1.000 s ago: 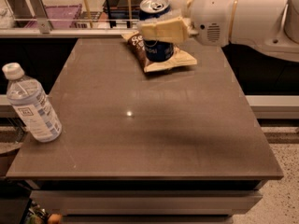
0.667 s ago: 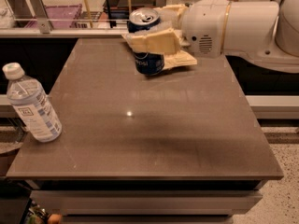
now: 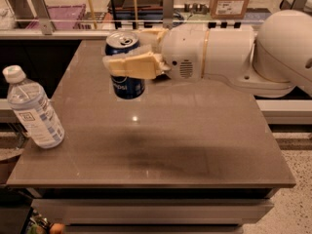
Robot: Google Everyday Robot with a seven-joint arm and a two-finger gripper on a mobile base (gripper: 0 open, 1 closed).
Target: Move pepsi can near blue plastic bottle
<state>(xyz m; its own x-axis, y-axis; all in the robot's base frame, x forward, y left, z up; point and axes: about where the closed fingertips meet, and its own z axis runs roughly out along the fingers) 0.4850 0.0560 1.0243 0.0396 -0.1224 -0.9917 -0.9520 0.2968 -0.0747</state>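
The pepsi can (image 3: 127, 84), dark blue with a silver top, is held in the air above the middle-back of the brown table (image 3: 195, 140). My gripper (image 3: 131, 52) is shut on the can, its cream fingers (image 3: 131, 66) wrapped around the can's upper half. The white arm (image 3: 229, 52) reaches in from the right. The blue plastic bottle (image 3: 33, 108), clear with a white cap and a white-and-blue label, stands upright at the table's left edge, well left of and nearer than the can. The brown snack bag is hidden behind the arm.
A railing with posts (image 3: 168, 4) and shelves runs behind the table. A cardboard box (image 3: 231, 1) sits at the back right. The floor (image 3: 297, 179) lies to the right of the table.
The gripper has carried the pepsi can leftward and toward the front, away from the snack bag at the back. The bottle has not moved.
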